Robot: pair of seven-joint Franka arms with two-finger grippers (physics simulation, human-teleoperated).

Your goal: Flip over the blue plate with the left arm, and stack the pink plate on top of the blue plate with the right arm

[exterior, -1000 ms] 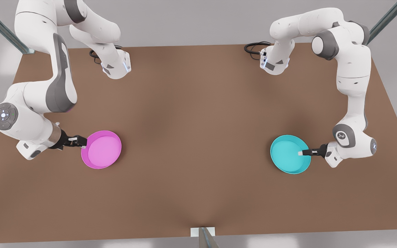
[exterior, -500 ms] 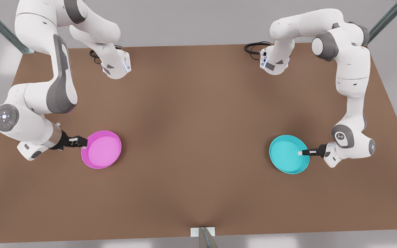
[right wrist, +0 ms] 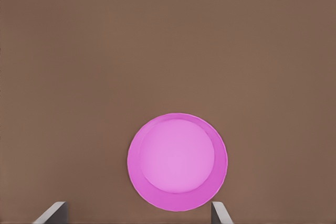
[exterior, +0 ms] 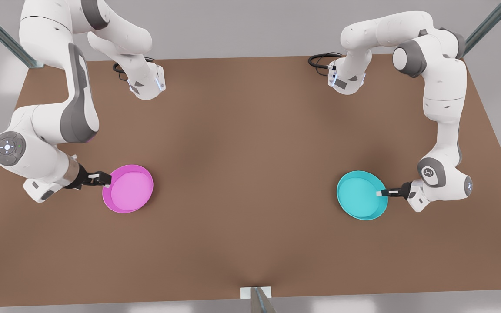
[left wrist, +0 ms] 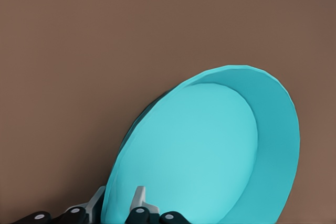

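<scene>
Now the left gripper (exterior: 382, 193) pinches the blue plate (exterior: 359, 199) by its rim, mid-flip; next, rotate it over. The right gripper (exterior: 102, 178) waits, spread wide, beside the pink plate (exterior: 129, 188).

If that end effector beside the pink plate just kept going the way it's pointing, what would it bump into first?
Most likely the pink plate itself: the right end effector is open and points at its near rim, still well short of touching.

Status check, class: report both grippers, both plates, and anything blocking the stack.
Left gripper shut on blue plate rim, plate tilted, open side up. Right gripper open beside pink plate, which lies flat. Brown table between plates unobstructed.
</scene>
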